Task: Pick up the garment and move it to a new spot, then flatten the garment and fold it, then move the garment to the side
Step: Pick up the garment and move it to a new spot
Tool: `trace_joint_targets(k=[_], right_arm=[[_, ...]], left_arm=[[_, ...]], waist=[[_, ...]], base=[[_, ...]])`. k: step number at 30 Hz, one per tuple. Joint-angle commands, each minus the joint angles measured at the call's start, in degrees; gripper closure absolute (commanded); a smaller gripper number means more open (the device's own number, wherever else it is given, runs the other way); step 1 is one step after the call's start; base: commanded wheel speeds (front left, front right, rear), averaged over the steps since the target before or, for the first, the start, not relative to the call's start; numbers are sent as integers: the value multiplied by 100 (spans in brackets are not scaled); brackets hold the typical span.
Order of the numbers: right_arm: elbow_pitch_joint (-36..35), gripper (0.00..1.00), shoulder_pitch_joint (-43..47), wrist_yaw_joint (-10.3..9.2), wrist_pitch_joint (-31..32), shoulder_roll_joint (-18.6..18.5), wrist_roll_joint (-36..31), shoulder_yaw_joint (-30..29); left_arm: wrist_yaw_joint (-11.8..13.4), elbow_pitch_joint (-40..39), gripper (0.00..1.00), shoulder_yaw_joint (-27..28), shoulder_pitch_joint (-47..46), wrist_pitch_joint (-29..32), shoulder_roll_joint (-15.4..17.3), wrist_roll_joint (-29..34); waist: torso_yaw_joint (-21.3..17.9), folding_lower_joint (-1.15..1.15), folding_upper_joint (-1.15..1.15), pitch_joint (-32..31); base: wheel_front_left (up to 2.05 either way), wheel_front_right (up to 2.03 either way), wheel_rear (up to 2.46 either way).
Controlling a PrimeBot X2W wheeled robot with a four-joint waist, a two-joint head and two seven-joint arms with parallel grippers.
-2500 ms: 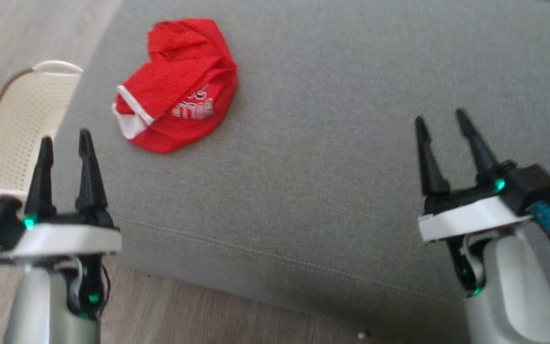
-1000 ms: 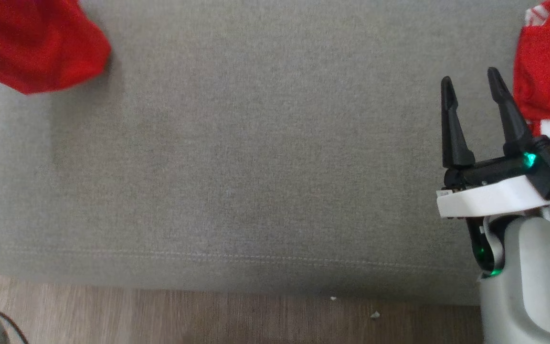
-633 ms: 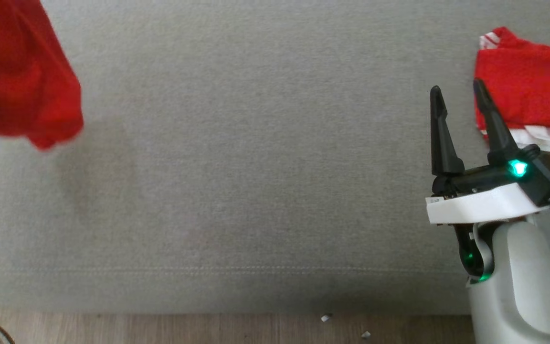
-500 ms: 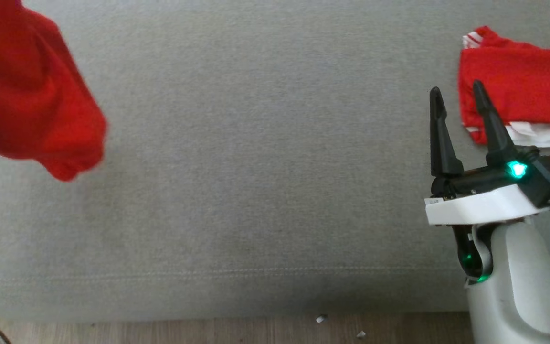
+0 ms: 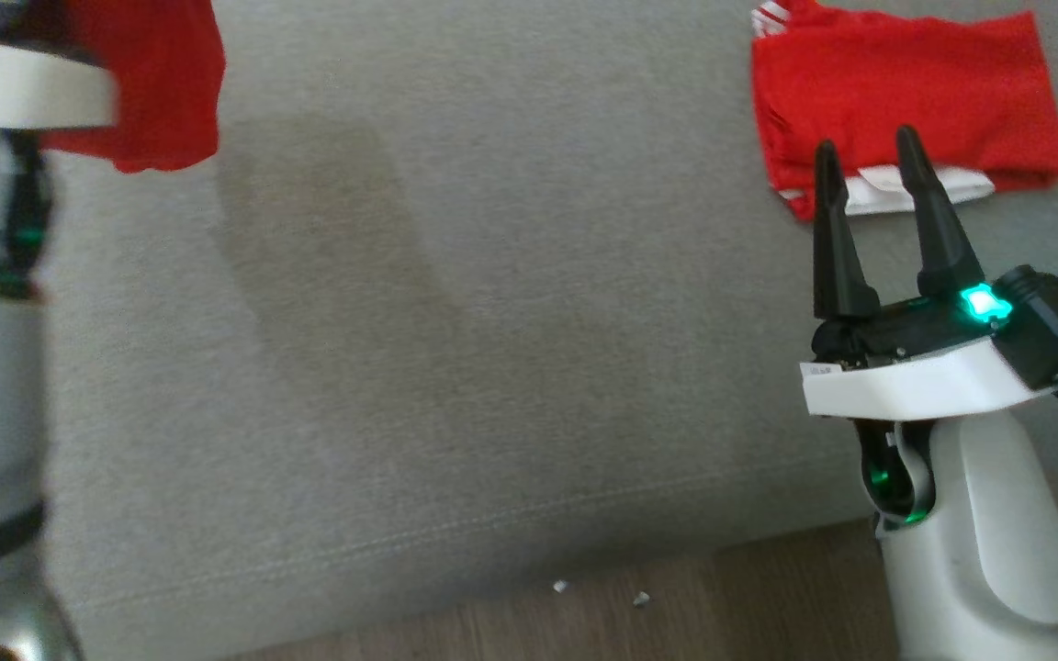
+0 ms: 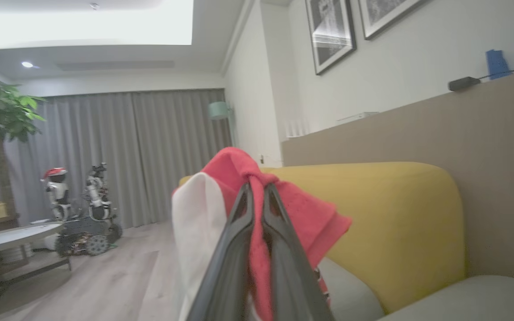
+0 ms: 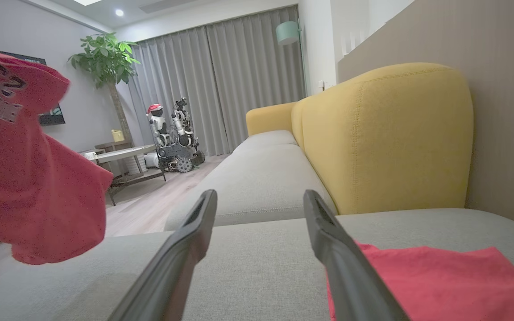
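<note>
The garment [image 5: 157, 87], red with a white trim and grey lettering, hangs off the cushion at the head view's upper left. My left gripper [image 6: 258, 187] is shut on a bunched fold of the garment [image 6: 315, 214]; its white part [image 6: 196, 223] droops to the left of the fingers. In the right wrist view the same garment [image 7: 29, 178] dangles at the left, above the seat. My right gripper [image 5: 867, 156] stands open and empty at the right, and its fingertips overlap a second, folded red garment [image 5: 906, 92] lying flat on the cushion. My right gripper [image 7: 260, 196] points along the sofa.
The grey sofa seat [image 5: 492, 321] stretches between the two arms, with its front edge and the wood floor [image 5: 722, 597] below. A yellow backrest [image 7: 386, 133] rises behind the seat. Farther off stand a low table [image 7: 118, 156] and another robot [image 7: 172, 129].
Earlier the garment lay on the cushion with both grippers open; now my left gripper holds it up. The head camera has swung, bringing the folded garment further into view.
</note>
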Motion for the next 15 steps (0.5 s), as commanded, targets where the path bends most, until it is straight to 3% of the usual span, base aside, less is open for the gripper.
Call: trace_joint_targets(k=[1, 5, 6, 10, 15], right_arm=[[-238, 0, -179, 36, -71, 61, 85, 167], [-303, 0, -257, 36, -119, 61, 172, 253], [-303, 0, -257, 36, -119, 61, 172, 253], [-362, 0, -350, 36, -155, 61, 234, 373], [-456, 0, -418, 36, -192, 61, 353, 387]], left_arm=[[51, -72, 100, -35, -168, -9, 23, 106], [133, 408, 100, -657, -26, -60, -525, 303], [133, 408, 100, -657, -26, -60, -525, 303], [131, 1255, 100, -1205, 148, -215, -1025, 427], [95, 2194, 100, -1715, 131, -448, -1373, 508]], waist=[[-244, 0, 0, 178], [-545, 0, 0, 363], [-545, 0, 0, 363], [-859, 0, 0, 525], [-1127, 0, 0, 702]], base=[[0, 0, 0], [0, 0, 0], [0, 0, 0], [0, 0, 0], [0, 0, 0]])
